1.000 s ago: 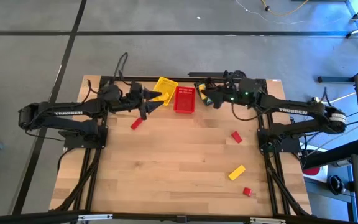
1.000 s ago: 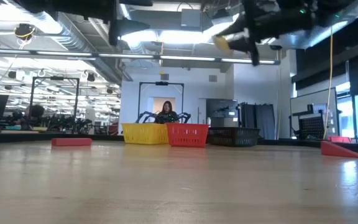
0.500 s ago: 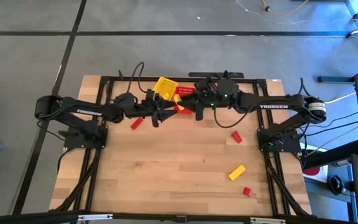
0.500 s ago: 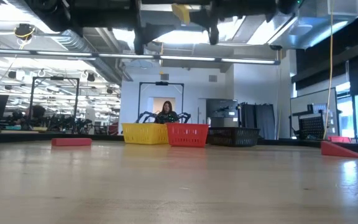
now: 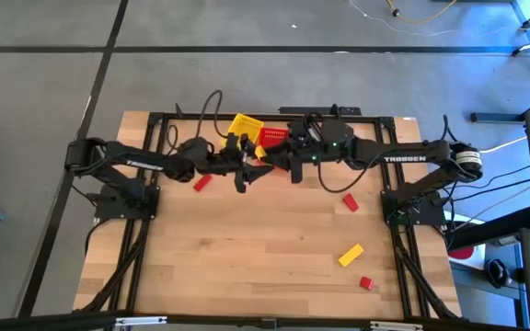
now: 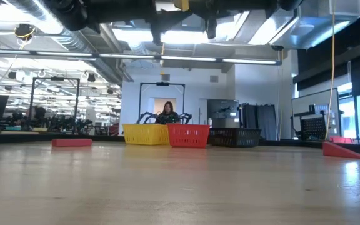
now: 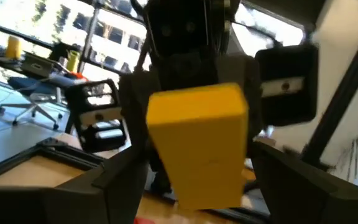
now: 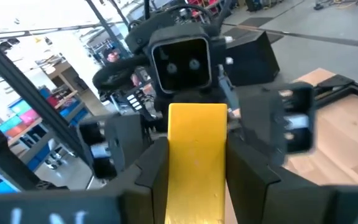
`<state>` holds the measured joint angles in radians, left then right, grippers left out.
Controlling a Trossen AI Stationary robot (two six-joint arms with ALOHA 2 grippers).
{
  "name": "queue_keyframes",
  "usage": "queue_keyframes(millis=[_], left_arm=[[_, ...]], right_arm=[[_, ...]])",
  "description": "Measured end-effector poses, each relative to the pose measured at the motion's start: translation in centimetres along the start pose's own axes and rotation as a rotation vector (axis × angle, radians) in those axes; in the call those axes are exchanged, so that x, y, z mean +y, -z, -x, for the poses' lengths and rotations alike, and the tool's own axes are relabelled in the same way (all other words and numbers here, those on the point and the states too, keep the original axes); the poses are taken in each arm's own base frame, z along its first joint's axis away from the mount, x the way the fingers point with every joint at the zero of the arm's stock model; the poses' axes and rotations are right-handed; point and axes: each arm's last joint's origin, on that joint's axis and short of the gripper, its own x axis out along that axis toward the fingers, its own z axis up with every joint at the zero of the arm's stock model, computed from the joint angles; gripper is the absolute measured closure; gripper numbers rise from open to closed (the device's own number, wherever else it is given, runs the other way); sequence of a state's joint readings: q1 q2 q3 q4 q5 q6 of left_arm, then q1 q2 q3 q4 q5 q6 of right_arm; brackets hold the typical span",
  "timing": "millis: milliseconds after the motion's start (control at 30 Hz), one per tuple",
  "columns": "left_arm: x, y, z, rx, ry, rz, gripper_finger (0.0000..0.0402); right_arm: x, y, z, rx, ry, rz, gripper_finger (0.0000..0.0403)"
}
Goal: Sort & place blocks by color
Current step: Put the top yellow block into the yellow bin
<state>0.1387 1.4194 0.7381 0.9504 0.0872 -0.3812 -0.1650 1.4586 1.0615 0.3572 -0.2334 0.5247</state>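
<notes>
My right gripper (image 8: 197, 171) is shut on a yellow bar-shaped block (image 8: 197, 146), held high above the red basket (image 5: 271, 138) at the table's far middle. In the low view the block (image 6: 181, 5) shows at the top edge. My left gripper (image 7: 194, 186) faces it from the table's left, open. Its fingers stand on either side of the block's free end (image 7: 197, 140); I cannot tell whether they touch it. More blocks lie flat on the table: red ones (image 5: 201, 182) (image 5: 349, 201) (image 5: 365, 283) and a yellow one (image 5: 351, 255). My right gripper pinches the yellow block between its two fingers (image 8: 156, 171), on the long sides of its near end (image 8: 194, 193). The fingers come level from the table's right and lie along the bar. The block juts forward out of them, lifted clear of the table.
The yellow basket (image 5: 244, 127) and the red basket stand side by side at the far edge. In the low view a black basket (image 6: 235, 136) stands to their right. Both arms cross the far middle. A person sits in the room beyond the table (image 6: 167, 112).
My right gripper carried the yellow block from over the far right toward the table's left. My left gripper moved toward the table's right and slightly nearer. The two now face each other over the red basket, the left closing in further in the last half second.
</notes>
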Motion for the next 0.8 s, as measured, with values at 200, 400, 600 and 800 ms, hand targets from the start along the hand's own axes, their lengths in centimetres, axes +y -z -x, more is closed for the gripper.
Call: queue_keyframes(millis=[200, 400, 600, 800], left_arm=[[0.1, -0.2, -1.3, 0.024, 0.051, -0.011, 0.0130], [0.2, -0.3, -1.1, 0.061, 0.082, 0.009, 0.0135], [0.7, -0.9, -0.5, 0.163, 0.114, 0.071, 0.0167], [0.9, -2.0, 0.2, 0.177, 0.125, 0.068, 0.0172]], right_arm=[[0.5, 0.0, 0.0, -0.004, -0.024, -0.001, 0.0284], [0.5, 0.2, 0.0, 0.014, -0.040, -0.014, 0.0284], [0.5, 0.2, 0.0, 0.017, -0.046, 0.009, 0.0284], [0.7, -0.5, 0.3, -0.014, -0.056, 0.021, 0.0284]])
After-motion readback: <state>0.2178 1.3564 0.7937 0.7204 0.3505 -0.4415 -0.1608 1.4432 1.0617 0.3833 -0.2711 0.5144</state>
